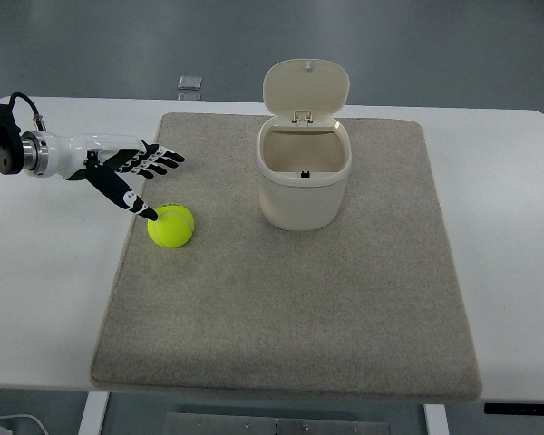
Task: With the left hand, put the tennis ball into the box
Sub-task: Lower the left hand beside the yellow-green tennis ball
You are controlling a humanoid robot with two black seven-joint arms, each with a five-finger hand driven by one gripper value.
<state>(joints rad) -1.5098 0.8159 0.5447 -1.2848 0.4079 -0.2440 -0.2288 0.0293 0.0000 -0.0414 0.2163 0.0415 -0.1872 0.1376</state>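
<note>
One fuzzy yellow-green tennis ball (170,226) lay on the grey felt-like rectangular mat (290,308), near its left edge. The left hand (131,172) had its black-tipped fingers (163,161) spread and holding nothing, thumb tip touching the ball. One cream plastic rounded box (304,177) stood well apart with its hinged lid up on the grey mat.

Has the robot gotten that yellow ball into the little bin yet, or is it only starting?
Only starting. The bin stands ready, lid up. The left hand is open beside the tennis ball, thumb tip at it, not gripping. The ball is on the mat. Grasping, lifting and dropping remain.
</note>
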